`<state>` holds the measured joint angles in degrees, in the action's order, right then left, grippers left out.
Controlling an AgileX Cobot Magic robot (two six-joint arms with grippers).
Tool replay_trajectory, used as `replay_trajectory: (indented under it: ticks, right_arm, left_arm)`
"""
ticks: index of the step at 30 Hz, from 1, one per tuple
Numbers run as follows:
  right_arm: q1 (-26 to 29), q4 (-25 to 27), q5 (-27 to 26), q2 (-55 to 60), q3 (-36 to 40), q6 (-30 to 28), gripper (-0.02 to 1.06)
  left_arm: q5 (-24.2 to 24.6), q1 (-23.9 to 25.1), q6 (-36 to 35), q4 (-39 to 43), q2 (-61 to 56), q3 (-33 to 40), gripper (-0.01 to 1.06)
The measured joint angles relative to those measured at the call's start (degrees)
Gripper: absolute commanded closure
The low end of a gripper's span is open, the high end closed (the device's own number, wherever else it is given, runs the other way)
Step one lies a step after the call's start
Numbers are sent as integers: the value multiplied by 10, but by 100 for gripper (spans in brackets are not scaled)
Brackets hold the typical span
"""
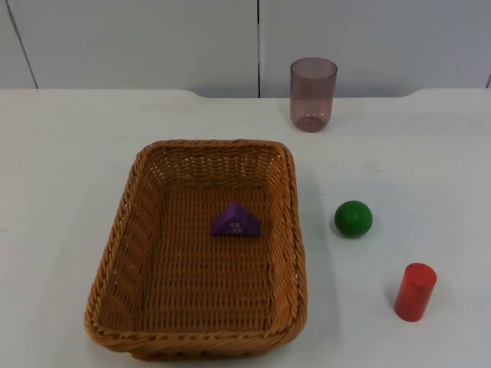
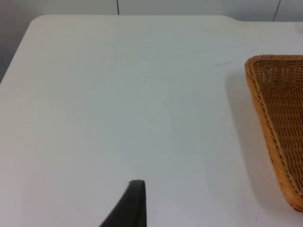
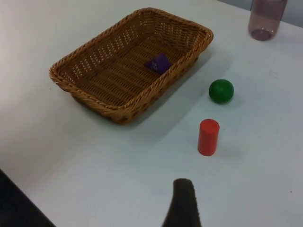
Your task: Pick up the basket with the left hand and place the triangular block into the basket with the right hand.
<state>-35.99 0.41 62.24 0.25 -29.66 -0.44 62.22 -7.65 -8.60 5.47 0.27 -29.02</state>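
We see one black fingertip of the left gripper (image 2: 135,201) above bare white table (image 2: 118,94), the basket (image 2: 279,118) off to its side and untouched; likewise the right gripper (image 3: 184,203) hangs over the table short of the red cylinder (image 3: 208,137) and green ball (image 3: 221,91), and whether either pincer is apart or together we cannot tell. The purple triangular block (image 1: 235,221) already lies inside the basket, on its floor. We judge the wicker light, stiff and rough enough not to slip, best taken by pinching the rim on the left long wall; the small block is light and hard, its sloped faces offering poor purchase, so its flat ends suit the fingers.
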Motion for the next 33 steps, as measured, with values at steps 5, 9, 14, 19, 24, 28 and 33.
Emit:
replay_trajectory:
  ticks: [5, 9, 14, 19, 24, 28, 33]
  right_arm:
    - [0, 0, 0, 0, 0, 0, 44]
    - [0, 0, 0, 0, 0, 0, 44]
    - [0, 0, 0, 0, 0, 0, 44]
    - [0, 0, 0, 0, 0, 0, 44]
    - [0, 0, 0, 0, 0, 0, 44]
    - [0, -4, 0, 0, 0, 0, 36]
    - [0, -4, 0, 0, 0, 0, -1]
  left_arm:
    - [0, 0, 14, -3, 0, 0, 0]
    - [0, 0, 37, -12, 0, 0, 0]
    - [0, 0, 59, -31, 0, 4, 0]
    - [0, 0, 68, -37, 0, 4, 0]
    - [0, 0, 72, -40, 0, 4, 0]
    - [0, 0, 73, -42, 0, 4, 0]
    - [0, 0, 73, -44, 0, 4, 0]
